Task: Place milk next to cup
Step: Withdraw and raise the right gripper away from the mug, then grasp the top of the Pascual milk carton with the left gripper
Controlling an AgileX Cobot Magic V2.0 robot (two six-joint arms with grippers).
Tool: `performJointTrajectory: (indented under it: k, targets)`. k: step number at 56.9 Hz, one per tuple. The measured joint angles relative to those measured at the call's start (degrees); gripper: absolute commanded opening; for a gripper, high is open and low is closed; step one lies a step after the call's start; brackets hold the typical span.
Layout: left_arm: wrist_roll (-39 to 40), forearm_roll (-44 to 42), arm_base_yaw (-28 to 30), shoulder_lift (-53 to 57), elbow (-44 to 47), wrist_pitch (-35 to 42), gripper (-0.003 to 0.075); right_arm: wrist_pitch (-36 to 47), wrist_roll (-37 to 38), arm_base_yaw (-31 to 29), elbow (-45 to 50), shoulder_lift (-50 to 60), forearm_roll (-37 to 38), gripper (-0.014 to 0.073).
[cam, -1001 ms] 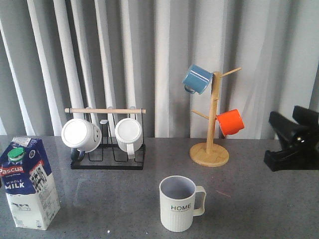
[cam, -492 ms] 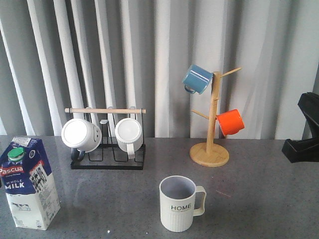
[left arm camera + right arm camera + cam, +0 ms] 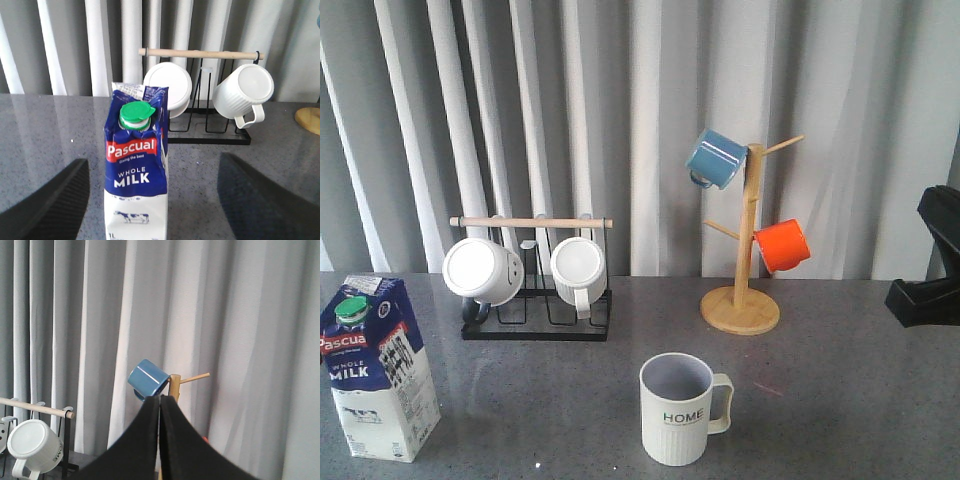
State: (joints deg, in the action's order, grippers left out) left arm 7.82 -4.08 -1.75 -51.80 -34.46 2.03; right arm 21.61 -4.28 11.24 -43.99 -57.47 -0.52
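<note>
2 left fingers [image 3: 150, 200] stood apart, the upright milk [image 3: 136, 165] between and just beyond them, unheld on the tabletop [image 3: 520, 400]. farther right sat the cup [image 3: 678, 408], well apart. right fingers [image 3: 160, 440] pressed together.

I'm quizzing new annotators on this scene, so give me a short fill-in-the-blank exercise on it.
1. The cap on the milk is ____.
2. The lettering on the cup reads ____.
3. On the wooden mug tree, the blue mug hangs ____ the orange mug.
4. The right gripper's fingers are pressed ____.

Missing words: green; HOME; above; together
</note>
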Motion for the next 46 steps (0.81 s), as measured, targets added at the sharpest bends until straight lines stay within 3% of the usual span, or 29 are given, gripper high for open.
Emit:
performJointTrajectory:
  k: [16,29,46]
  targets:
    - [-2.9,-0.2,3.0,-7.6,-9.5,2.9,0.0724,0.0,0.0,0.0,0.0,0.0,0.0,-0.0008]
    - [-2.8,-0.2,3.3,-19.8,-18.2,0.9,0.0715,0.0,0.0,0.0,0.0,0.0,0.0,-0.0008]
    - [-1.8,-0.2,2.9,-27.3,-19.3,1.5,0.0713,0.0,0.0,0.0,0.0,0.0,0.0,-0.0008]
